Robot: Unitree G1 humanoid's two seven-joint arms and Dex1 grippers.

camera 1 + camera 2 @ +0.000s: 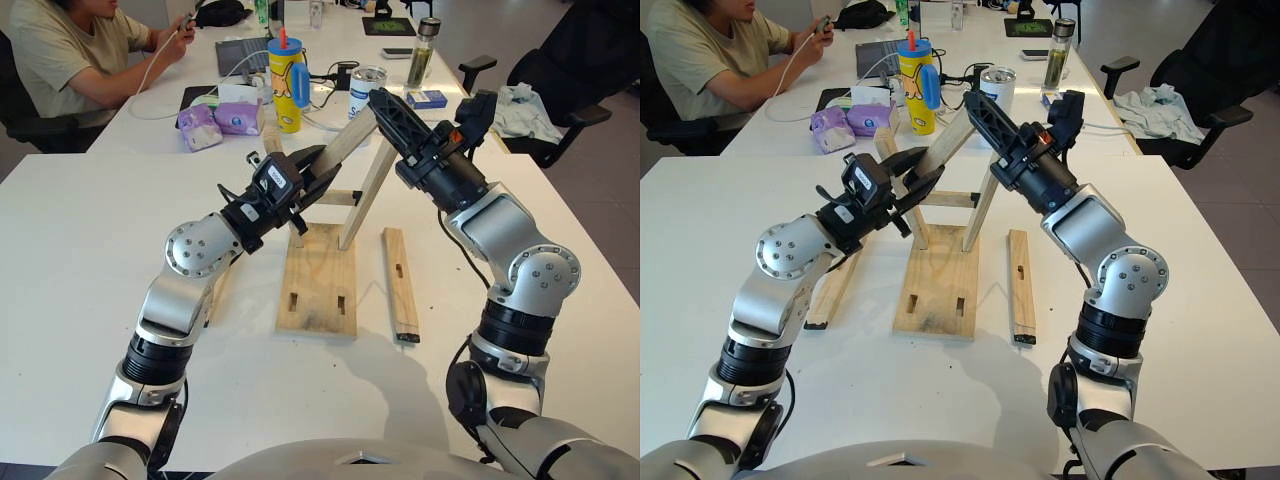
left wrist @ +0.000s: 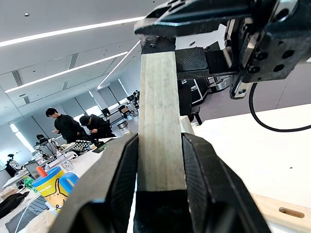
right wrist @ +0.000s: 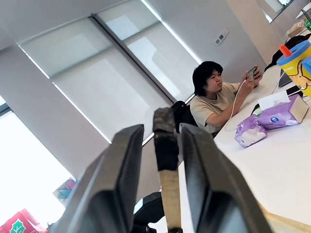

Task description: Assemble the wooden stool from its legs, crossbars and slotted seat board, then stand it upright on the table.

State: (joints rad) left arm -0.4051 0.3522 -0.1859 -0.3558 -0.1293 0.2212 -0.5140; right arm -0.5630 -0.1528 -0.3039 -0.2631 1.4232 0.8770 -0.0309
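The slotted seat board [image 1: 318, 285] lies flat at the table's middle. On it stands a partial frame: two upright legs [image 1: 365, 200] joined by a crossbar [image 1: 338, 197]. Above the frame a wooden bar [image 1: 348, 140] slants up to the right, held at its lower end. My left gripper [image 1: 312, 170] is shut on its lower end, the wood [image 2: 158, 111] filling the space between the fingers. My right gripper [image 1: 385, 108] is closing on its upper end [image 3: 167, 184]. One loose slotted leg [image 1: 400, 283] lies right of the board. Another piece [image 1: 832, 290] lies on the left under my left arm.
At the table's far side stand a yellow cup [image 1: 285, 85], purple tissue packs [image 1: 222, 122], a can [image 1: 367, 90] and a bottle [image 1: 421, 50]. A seated person [image 1: 75, 50] is at the far left. A chair [image 1: 560, 95] stands beyond the right edge.
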